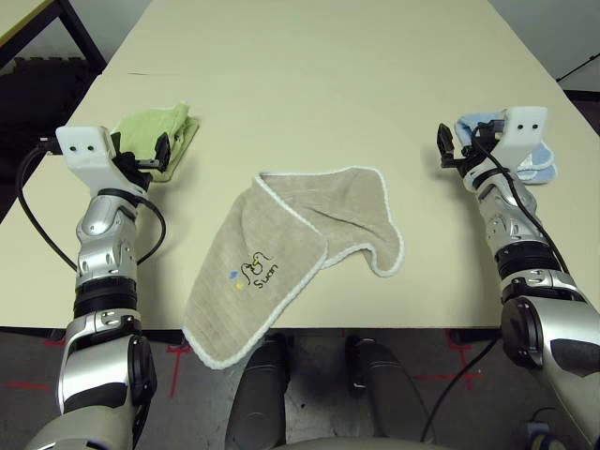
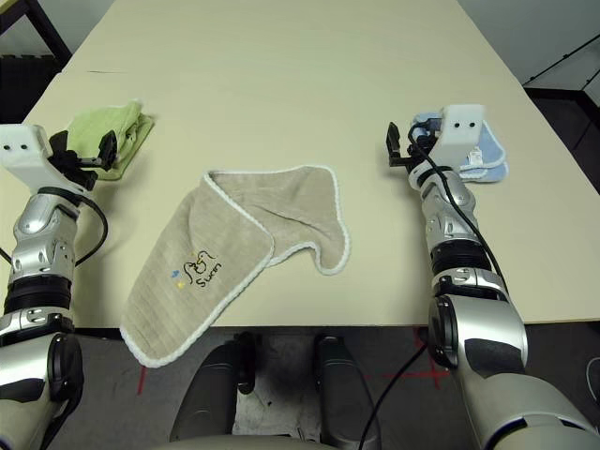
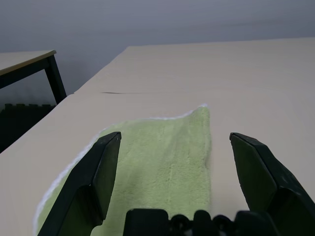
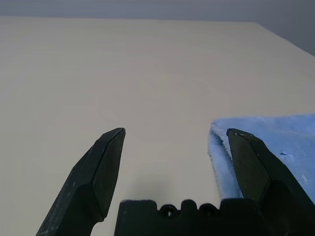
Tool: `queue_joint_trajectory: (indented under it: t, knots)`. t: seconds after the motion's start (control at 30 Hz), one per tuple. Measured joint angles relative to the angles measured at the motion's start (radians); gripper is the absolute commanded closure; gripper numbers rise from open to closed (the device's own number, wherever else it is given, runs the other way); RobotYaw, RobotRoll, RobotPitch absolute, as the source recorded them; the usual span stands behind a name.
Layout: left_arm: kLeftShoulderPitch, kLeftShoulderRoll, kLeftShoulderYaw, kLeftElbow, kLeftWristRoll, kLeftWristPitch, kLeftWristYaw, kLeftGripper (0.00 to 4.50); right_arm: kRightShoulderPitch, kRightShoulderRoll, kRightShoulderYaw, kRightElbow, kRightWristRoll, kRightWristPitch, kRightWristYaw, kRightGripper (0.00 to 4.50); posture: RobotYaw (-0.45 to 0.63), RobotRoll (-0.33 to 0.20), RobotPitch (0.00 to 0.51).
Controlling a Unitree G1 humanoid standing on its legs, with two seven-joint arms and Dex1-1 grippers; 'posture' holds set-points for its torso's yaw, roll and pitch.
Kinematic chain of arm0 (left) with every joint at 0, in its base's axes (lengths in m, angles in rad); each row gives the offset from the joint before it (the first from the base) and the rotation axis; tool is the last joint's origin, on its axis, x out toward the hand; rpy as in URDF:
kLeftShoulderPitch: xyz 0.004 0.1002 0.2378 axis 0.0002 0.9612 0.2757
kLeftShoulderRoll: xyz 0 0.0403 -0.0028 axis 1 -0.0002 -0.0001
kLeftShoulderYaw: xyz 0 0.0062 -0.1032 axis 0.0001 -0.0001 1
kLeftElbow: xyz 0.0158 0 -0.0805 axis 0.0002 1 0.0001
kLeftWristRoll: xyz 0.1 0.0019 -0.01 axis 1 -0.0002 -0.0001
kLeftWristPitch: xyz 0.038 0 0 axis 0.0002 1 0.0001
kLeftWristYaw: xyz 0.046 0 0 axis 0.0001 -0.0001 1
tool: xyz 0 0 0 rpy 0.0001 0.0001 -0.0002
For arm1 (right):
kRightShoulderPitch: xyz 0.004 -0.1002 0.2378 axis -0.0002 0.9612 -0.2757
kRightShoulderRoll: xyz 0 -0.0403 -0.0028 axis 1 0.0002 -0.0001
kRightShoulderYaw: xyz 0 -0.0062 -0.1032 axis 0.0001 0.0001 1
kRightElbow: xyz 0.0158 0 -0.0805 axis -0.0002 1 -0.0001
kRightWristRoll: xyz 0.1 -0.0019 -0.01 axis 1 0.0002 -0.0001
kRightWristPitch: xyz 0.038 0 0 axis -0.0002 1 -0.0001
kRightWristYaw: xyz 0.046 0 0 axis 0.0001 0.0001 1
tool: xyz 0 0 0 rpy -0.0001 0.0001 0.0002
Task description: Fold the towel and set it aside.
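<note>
Beige terry towel with white stitched edging and a small embroidered logo (image 1: 281,258) found lying rumpled and partly doubled on the cream table (image 1: 309,84), between the two grippers and nearer the robot's body than either, one corner hanging over the near table edge. Long axis judged diagonal, from that overhanging corner on the left-arm side up toward the folded lobe on the right-arm side. Left gripper (image 3: 172,157) raised above a folded lime-green towel (image 3: 157,162), jaws spread wide, nothing held. Right gripper (image 4: 172,157) just beside a folded light blue towel (image 4: 261,142), jaws likewise spread, empty. Neither touching the beige towel; right judged marginally nearer its upper edge.
</note>
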Motion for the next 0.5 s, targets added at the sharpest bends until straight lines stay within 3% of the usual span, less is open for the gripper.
queue_joint_trajectory:
  t: [0.5]
  knots:
    - [-0.021, 0.006, -0.003, 0.054, 0.000, -0.022, -0.017, 0.02, -0.026, -0.001, 0.003, 0.015, 0.001, -0.017, 0.023, 0.00, -0.05, 0.000, 0.175]
